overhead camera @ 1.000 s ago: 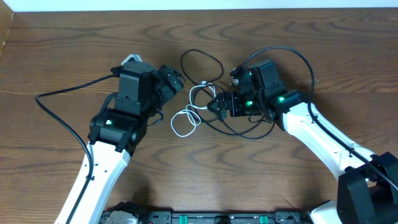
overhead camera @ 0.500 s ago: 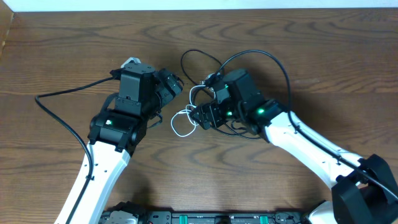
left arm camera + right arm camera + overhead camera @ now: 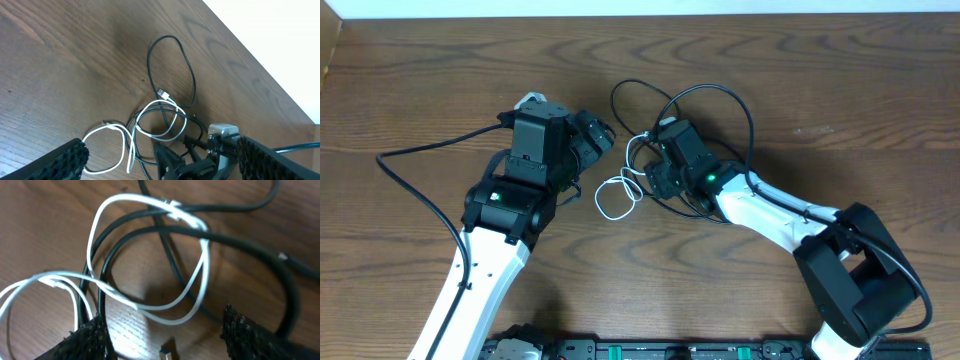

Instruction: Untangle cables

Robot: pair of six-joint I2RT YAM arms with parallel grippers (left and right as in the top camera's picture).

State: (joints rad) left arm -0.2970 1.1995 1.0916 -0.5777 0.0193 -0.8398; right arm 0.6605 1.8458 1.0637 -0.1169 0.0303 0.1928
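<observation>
Overhead: on the brown wooden table (image 3: pixel 420 80), a thin white cable (image 3: pixel 613 197) and a thin black cable (image 3: pixel 615 103) lie looped through each other between the two arms. The left gripper (image 3: pixel 603 135) sits just left of the tangle. The right gripper (image 3: pixel 645 180) is over its right side, close to the white loops.

Left wrist: the left gripper's textured black fingers (image 3: pixel 65 160) stand wide apart at the lower corners, holding nothing. The black cable forms a tall oval, and a small metal plug (image 3: pixel 162 93) lies at its base among the white loops.

Right wrist: the right gripper's fingers (image 3: pixel 90 340) are apart on either side of the crossed white and black strands, not clamped on them.
</observation>
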